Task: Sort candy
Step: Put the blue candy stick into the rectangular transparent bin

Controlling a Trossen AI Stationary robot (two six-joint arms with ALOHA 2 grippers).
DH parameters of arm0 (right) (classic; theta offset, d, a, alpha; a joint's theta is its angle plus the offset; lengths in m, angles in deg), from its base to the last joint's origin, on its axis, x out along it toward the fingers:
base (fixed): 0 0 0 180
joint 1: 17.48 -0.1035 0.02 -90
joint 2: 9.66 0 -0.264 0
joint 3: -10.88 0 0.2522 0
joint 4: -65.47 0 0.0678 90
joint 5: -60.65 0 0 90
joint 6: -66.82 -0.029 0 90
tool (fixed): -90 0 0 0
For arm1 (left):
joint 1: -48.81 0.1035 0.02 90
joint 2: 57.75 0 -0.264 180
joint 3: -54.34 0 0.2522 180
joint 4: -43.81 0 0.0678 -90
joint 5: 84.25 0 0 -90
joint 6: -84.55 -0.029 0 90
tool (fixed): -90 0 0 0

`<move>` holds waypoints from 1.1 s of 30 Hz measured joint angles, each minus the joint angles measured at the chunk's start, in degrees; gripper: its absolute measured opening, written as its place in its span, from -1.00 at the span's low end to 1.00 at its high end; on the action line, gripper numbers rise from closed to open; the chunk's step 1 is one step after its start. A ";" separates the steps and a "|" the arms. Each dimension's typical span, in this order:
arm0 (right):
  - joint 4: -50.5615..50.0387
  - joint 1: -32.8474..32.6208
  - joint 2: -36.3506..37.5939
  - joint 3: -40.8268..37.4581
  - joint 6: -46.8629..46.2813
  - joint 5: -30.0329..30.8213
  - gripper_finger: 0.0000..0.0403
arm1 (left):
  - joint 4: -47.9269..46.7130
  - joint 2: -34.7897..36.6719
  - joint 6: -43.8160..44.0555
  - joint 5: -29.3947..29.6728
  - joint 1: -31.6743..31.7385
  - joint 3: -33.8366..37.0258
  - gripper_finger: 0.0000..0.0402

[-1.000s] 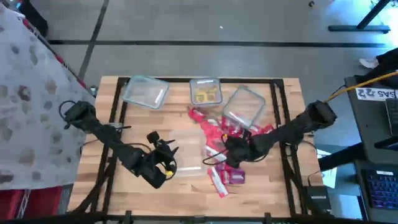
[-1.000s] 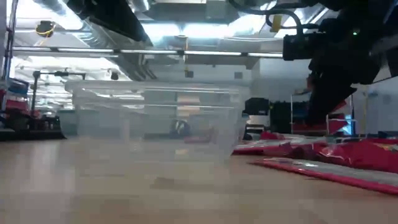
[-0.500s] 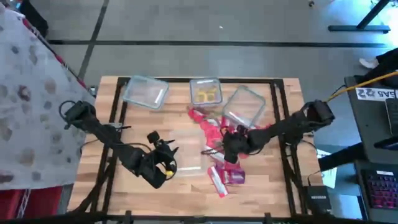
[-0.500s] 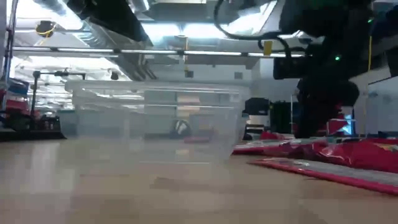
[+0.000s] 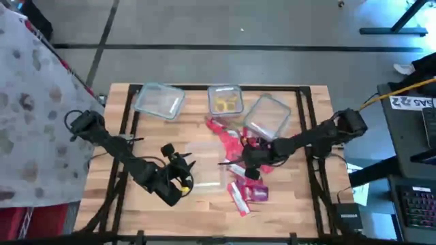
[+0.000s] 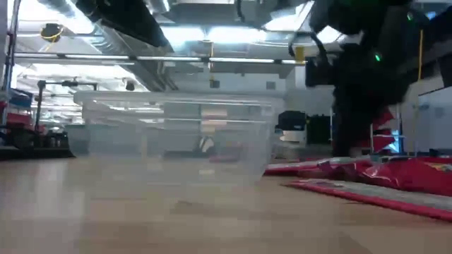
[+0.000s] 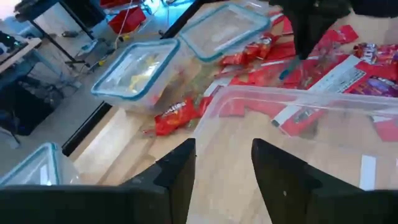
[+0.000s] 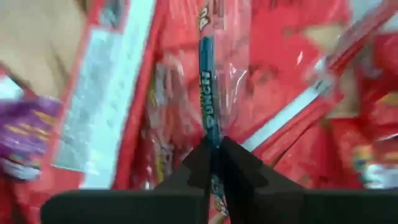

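Right gripper (image 8: 214,163): clenched on a thin blue candy stick in a clear wrapper (image 8: 208,102), low over the heap of flat red candy packets (image 5: 235,146).
Room around its jaws: packets crowd every side; a purple packet (image 8: 18,137) lies to one side.
Left gripper (image 7: 221,165): parted, grasping nothing, just before the rim of a clear empty plastic tub (image 7: 292,134); bare wood behind.
Change: a second ago the right jaws stood apart nearer the table's right edge; the left arm stays put.
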 joint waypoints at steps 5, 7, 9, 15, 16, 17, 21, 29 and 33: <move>-1.64 0.00 0.00 8.66 4.93 2.99 -0.99 | -0.21 1.08 -1.09 0.06 -1.44 0.02 -0.29; 0.36 0.02 -0.17 12.11 7.88 3.22 -0.99 | -0.78 2.51 -1.09 0.41 -2.77 -0.29 -0.29; 3.90 0.04 -0.82 14.95 11.74 3.21 -0.99 | -1.51 3.93 -0.81 0.55 -3.96 -0.70 -0.29; 11.54 1.75 -7.69 21.09 22.11 -0.28 -0.99 | -1.95 7.31 -1.02 3.87 -6.51 -0.72 -0.29; 11.75 2.38 -9.21 22.42 22.72 -1.13 -0.99 | -1.96 7.50 -1.09 4.01 -6.72 -0.72 -0.29; 11.44 3.00 -10.78 23.63 23.64 -1.70 -0.99 | -2.00 7.65 -1.09 4.09 -6.85 -0.72 -0.29; 9.64 5.01 -16.77 27.12 27.04 -3.13 -0.99 | -2.99 7.72 -0.73 4.17 -6.95 -0.67 -0.29; 6.65 6.86 -22.49 27.87 29.14 -3.11 -0.97 | -4.63 7.72 2.97 4.15 -6.91 -0.11 -0.29; 7.10 6.80 -23.25 27.89 30.48 -0.45 -0.80 | -4.71 7.72 2.98 4.17 -6.87 -0.11 -0.29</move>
